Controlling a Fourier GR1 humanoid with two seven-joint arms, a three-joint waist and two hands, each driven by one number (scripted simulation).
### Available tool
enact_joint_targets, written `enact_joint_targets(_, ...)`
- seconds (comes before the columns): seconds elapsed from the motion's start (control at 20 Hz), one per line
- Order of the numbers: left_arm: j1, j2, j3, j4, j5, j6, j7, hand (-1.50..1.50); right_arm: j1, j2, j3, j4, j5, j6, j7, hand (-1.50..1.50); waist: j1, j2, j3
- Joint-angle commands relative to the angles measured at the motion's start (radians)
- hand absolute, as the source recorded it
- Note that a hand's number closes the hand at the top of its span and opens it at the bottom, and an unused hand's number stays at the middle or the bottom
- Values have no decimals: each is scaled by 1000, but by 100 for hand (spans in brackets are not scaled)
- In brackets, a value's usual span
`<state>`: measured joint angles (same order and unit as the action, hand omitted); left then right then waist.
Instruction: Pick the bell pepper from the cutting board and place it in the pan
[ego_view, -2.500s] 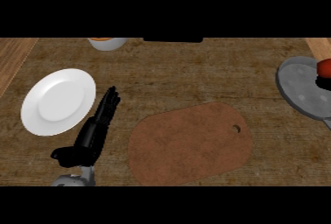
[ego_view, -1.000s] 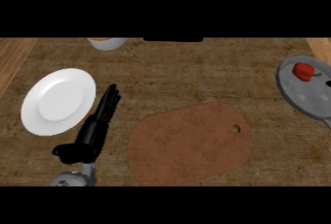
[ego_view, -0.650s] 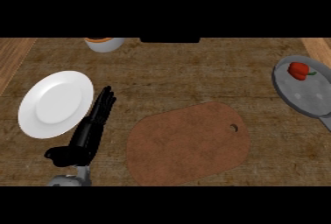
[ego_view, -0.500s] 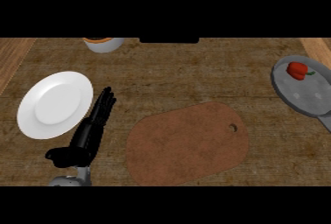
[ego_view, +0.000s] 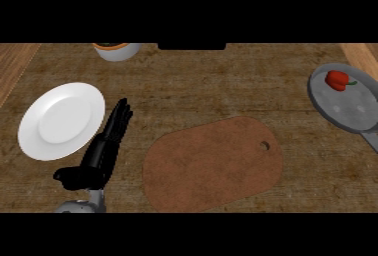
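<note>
The bell pepper (ego_view: 337, 79) sits inside the pan (ego_view: 353, 111), toward its far end, at the right edge of the worktop (ego_view: 221, 80). The cutting board (ego_view: 212, 163) lies bare near the middle, well apart from the pan. My left hand (ego_view: 103, 148) rests on the worktop at the near left, its fingers straight and released, holding nothing, pointing away from me just beside the white plate (ego_view: 60, 120). A small bowl (ego_view: 117, 50) stands at the far edge. My right hand does not show.
</note>
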<state>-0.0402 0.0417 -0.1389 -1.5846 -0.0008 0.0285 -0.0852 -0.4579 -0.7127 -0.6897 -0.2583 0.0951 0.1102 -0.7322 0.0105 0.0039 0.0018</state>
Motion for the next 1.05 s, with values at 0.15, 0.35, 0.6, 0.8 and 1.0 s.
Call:
enact_joint_targets(0.15,-23,-26,-7,-8,-23,15,33,0,50,19,64,-44,-23,-2,13,-150,-5,-2,-1)
enact_joint_targets(0.35,17,22,39,-28,13,-37,21,0,104,69,90,-97,-40,-66,0,-150,-7,-4,-2)
enact_joint_targets(0.6,-1,2,48,45,19,-53,-38,0,49,3,116,-89,-52,-52,75,-150,-4,-2,-1)
enact_joint_targets(0.8,-5,-12,14,-31,-26,-9,38,0,55,32,148,-141,-54,-110,90,-150,-5,-3,-1)
enact_joint_targets(1.0,47,5,30,15,-8,-44,-50,0,124,44,164,-178,-39,-174,36,-150,-6,-3,-2)
